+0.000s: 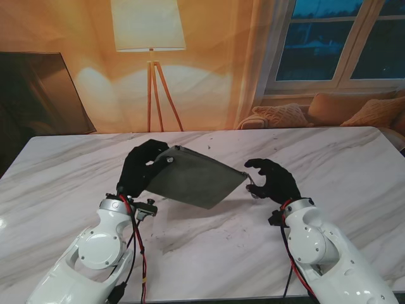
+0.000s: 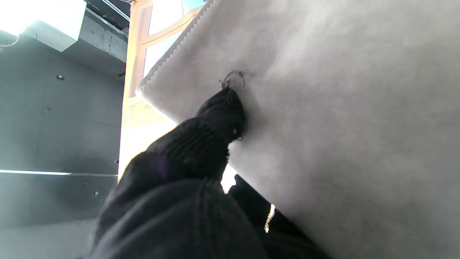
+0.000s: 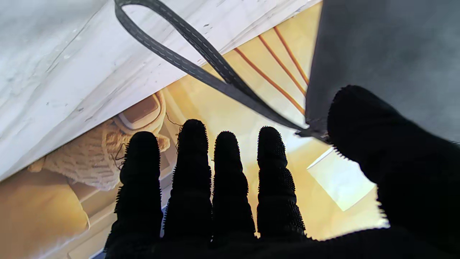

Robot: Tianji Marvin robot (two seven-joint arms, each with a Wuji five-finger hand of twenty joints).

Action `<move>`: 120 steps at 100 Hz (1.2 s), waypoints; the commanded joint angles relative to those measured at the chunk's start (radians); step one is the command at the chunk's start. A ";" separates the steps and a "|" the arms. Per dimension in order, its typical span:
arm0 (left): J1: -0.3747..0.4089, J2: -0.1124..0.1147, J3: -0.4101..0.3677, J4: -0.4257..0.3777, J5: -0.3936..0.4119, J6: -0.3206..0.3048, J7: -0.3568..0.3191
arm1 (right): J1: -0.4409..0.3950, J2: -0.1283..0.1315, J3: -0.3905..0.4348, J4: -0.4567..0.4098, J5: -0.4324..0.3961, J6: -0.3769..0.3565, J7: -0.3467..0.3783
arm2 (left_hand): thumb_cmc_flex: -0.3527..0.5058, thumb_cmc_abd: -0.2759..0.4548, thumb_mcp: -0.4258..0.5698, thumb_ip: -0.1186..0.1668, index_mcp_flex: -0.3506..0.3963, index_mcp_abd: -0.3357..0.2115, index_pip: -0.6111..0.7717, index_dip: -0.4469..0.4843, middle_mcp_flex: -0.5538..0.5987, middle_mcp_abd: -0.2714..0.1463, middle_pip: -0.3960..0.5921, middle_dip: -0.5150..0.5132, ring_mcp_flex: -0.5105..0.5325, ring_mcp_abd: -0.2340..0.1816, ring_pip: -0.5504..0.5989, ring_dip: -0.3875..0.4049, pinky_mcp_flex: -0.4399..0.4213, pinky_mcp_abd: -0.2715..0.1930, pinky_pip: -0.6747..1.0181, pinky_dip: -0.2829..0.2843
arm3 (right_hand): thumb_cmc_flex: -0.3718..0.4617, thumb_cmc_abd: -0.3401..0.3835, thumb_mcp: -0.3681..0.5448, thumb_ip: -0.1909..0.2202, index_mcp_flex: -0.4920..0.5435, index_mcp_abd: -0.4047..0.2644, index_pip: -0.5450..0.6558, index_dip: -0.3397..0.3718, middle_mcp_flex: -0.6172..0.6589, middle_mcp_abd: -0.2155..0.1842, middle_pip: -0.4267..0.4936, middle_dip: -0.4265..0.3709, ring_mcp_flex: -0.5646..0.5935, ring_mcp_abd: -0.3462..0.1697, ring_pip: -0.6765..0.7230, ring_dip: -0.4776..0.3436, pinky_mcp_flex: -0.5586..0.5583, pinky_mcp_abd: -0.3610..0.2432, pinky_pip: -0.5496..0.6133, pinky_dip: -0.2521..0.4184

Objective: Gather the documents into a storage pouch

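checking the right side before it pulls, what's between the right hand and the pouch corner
Nothing separate: in the right wrist view the right hand has its thumb against the grey pouch corner, where a dark strap loop hangs; four fingers are spread.

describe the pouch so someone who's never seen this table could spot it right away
On the white marble table, look at the middle, between the two black-gloved hands. The grey pouch is a flat, square felt sleeve held tilted off the tabletop, the left hand gripping one corner. It's the only flat grey thing there.
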 commanded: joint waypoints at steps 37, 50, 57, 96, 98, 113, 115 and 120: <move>-0.044 -0.026 0.032 0.062 -0.051 0.033 0.006 | -0.006 -0.019 -0.047 -0.021 0.097 -0.004 0.007 | 0.053 0.126 0.089 0.041 0.123 -0.119 0.223 0.105 0.024 -0.127 -0.029 -0.040 0.030 -0.020 -0.041 -0.061 0.013 -0.022 0.041 0.009 | 0.054 0.071 0.010 -0.067 0.313 -0.060 0.210 -0.034 0.518 0.014 0.153 0.085 0.413 -0.001 0.377 0.130 0.302 -0.009 0.341 0.069; -0.050 -0.028 0.031 0.083 -0.060 0.050 0.002 | 0.001 -0.027 -0.059 -0.019 0.111 0.028 -0.013 | 0.055 0.128 0.080 0.043 0.118 -0.122 0.219 0.099 0.022 -0.130 -0.036 -0.051 0.027 -0.024 -0.044 -0.075 0.013 -0.022 0.041 0.008 | 0.201 0.114 -0.066 -0.124 0.380 -0.095 0.446 -0.153 0.645 0.033 0.196 0.108 0.512 0.012 0.496 0.142 0.389 -0.010 0.471 0.057; -0.053 -0.027 0.028 0.094 -0.057 0.063 -0.001 | 0.002 -0.029 -0.062 -0.018 0.108 0.036 -0.022 | 0.055 0.126 0.073 0.043 0.108 -0.121 0.199 0.085 0.019 -0.128 -0.051 -0.065 0.025 -0.029 -0.048 -0.090 0.013 -0.023 0.041 0.007 | 0.255 0.164 -0.103 -0.114 0.429 -0.103 0.477 -0.152 0.693 0.036 0.213 0.114 0.552 0.012 0.534 0.145 0.425 -0.010 0.517 0.050; -0.080 -0.005 -0.003 0.164 0.054 0.185 -0.060 | 0.070 -0.037 -0.091 0.046 0.104 0.102 -0.036 | -0.132 0.006 0.170 0.041 -0.015 -0.075 0.065 -0.412 -0.027 -0.095 -0.244 -0.169 -0.004 -0.036 -0.046 -0.162 0.004 -0.018 0.039 0.002 | 0.327 0.220 -0.149 -0.098 0.475 -0.098 0.503 -0.137 0.731 0.064 0.347 0.184 0.636 -0.006 0.721 0.181 0.516 -0.026 0.670 0.046; -0.082 -0.003 -0.005 0.166 0.059 0.193 -0.067 | 0.076 -0.037 -0.093 0.051 0.104 0.105 -0.034 | -0.142 0.007 0.168 0.042 -0.019 -0.068 0.057 -0.413 -0.043 -0.091 -0.232 -0.180 -0.008 -0.033 -0.047 -0.160 -0.001 -0.020 0.038 0.003 | 0.327 0.220 -0.150 -0.098 0.475 -0.098 0.503 -0.136 0.731 0.065 0.353 0.188 0.639 -0.009 0.728 0.183 0.520 -0.027 0.675 0.046; -0.101 0.010 -0.018 0.185 0.106 0.263 -0.111 | 0.123 -0.037 -0.115 0.085 0.103 0.126 -0.017 | -0.176 0.025 0.120 0.064 -0.016 -0.033 0.017 -0.424 -0.091 -0.058 -0.153 -0.225 -0.002 -0.012 0.006 -0.122 0.009 -0.017 0.085 0.029 | 0.331 0.223 -0.150 -0.097 0.475 -0.097 0.504 -0.132 0.727 0.069 0.392 0.222 0.658 -0.028 0.787 0.196 0.543 -0.038 0.713 0.049; -0.104 0.011 -0.019 0.188 0.112 0.273 -0.115 | 0.130 -0.037 -0.118 0.090 0.103 0.130 -0.015 | -0.181 0.028 0.112 0.066 -0.015 -0.026 0.012 -0.426 -0.098 -0.051 -0.138 -0.228 0.000 -0.008 0.022 -0.111 0.011 -0.016 0.100 0.037 | 0.332 0.224 -0.150 -0.098 0.475 -0.097 0.504 -0.131 0.726 0.068 0.395 0.225 0.661 -0.030 0.793 0.198 0.546 -0.039 0.717 0.049; -0.111 0.014 -0.021 0.196 0.125 0.297 -0.126 | 0.148 -0.038 -0.127 0.103 0.102 0.139 -0.010 | -0.193 0.042 0.086 0.072 -0.011 -0.011 0.002 -0.427 -0.116 -0.037 -0.105 -0.238 0.002 0.004 0.060 -0.082 0.017 -0.015 0.144 0.059 | 0.333 0.224 -0.150 -0.097 0.475 -0.094 0.505 -0.129 0.724 0.070 0.402 0.232 0.678 -0.044 0.815 0.202 0.564 -0.044 0.733 0.052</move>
